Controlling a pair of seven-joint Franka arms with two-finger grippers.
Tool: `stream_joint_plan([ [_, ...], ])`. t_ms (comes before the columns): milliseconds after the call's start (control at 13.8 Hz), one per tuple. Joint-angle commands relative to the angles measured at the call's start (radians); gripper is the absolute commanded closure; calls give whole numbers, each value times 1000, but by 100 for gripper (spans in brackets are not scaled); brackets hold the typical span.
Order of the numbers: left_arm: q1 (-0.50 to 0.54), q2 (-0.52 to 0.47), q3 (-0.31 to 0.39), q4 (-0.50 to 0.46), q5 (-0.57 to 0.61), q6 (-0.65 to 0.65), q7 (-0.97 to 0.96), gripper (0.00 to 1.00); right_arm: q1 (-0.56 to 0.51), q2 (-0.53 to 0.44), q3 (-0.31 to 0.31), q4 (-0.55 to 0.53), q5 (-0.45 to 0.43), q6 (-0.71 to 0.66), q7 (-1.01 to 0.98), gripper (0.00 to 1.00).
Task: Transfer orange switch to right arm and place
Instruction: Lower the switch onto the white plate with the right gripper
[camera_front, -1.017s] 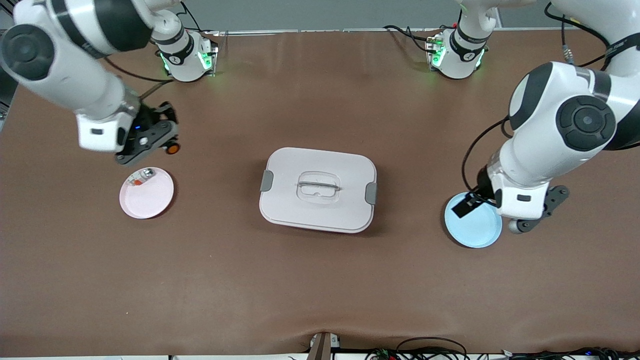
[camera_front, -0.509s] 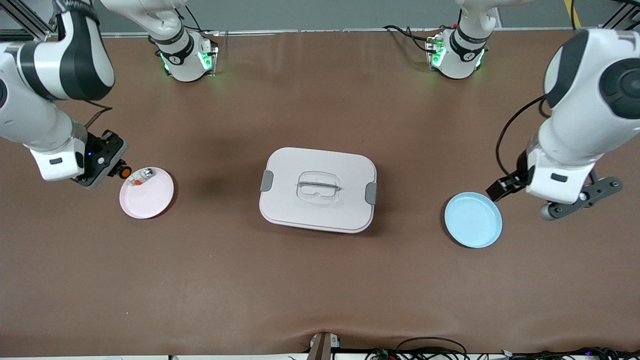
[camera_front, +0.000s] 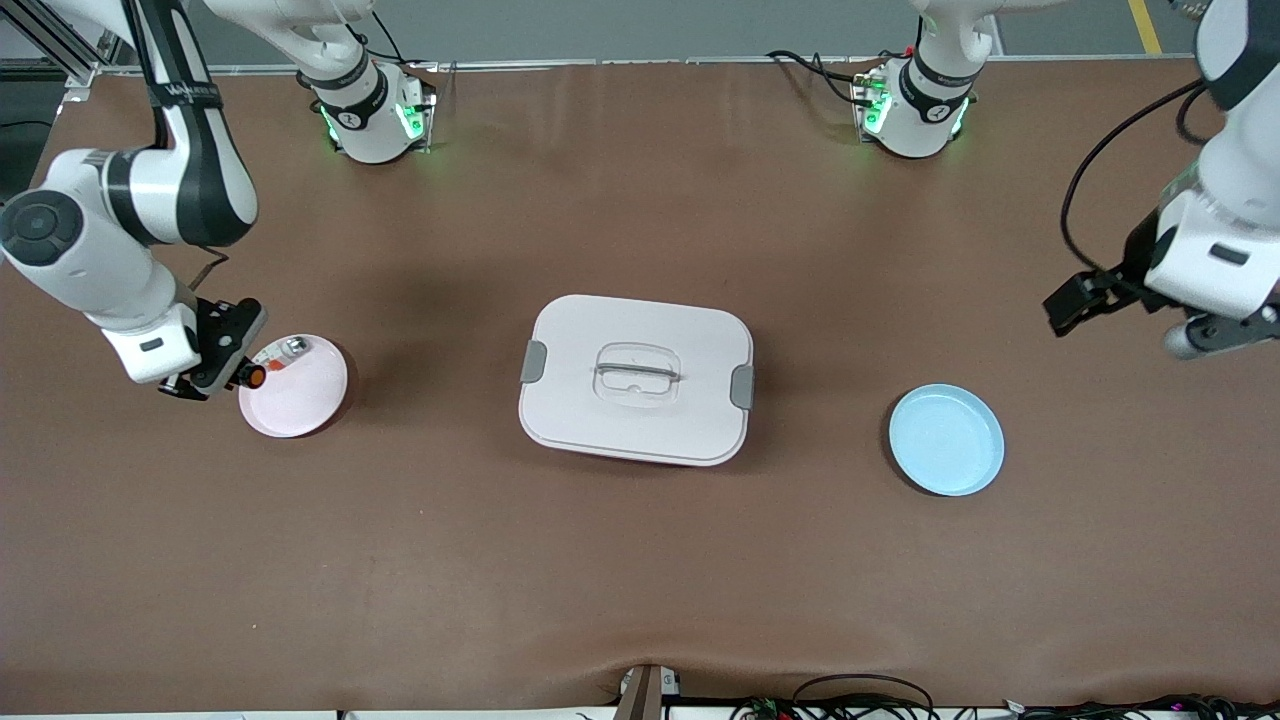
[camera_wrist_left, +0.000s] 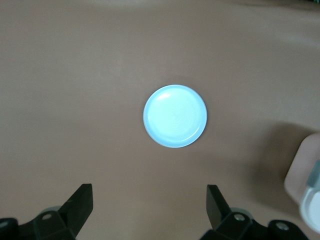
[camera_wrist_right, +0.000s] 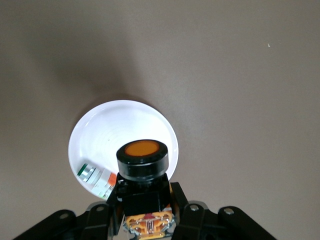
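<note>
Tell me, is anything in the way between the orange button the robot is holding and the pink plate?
Nothing visible blocks it. The right gripper is shut on the orange switch, right at the pink plate's edge. One small clear-silver piece already lies on the plate near its rim; the rest is bare. The left gripper waits open, away from it.

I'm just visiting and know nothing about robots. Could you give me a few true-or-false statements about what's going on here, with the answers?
1. The right gripper holds the orange switch. True.
2. The pink plate is bare. False: a small clear piece lies on it.
3. The left gripper is open, holding nothing. True.
4. The switch lies on the blue plate. False: that plate holds nothing.
5. The white box has its lid off. False: the lid is on.
</note>
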Motion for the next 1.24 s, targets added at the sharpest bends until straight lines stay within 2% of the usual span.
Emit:
stream_joint_plan([
  [0, -22, -117, 39, -129, -64, 6, 93, 0, -30, 23, 15, -47, -26, 92, -12, 100],
  [145, -27, -177, 58, -187, -92, 6, 134, 0, -41, 56, 15, -47, -29, 129, -15, 100],
  [363, -53, -231, 87, -224, -94, 3, 224, 0, -64, 100, 15, -50, -61, 179, -54, 100],
  [654, -61, -234, 87, -220, -95, -41, 232, 0, -98, 128, 14, -99, -126, 268, -54, 100],
  [945, -15, -219, 87, -212, -173, -41, 232, 0, -115, 186, 13, -125, -129, 336, -54, 100],
  [1163, -18, -210, 85, -212, -160, -40, 225, 0, -118, 223, 13, -136, -129, 356, -52, 100],
])
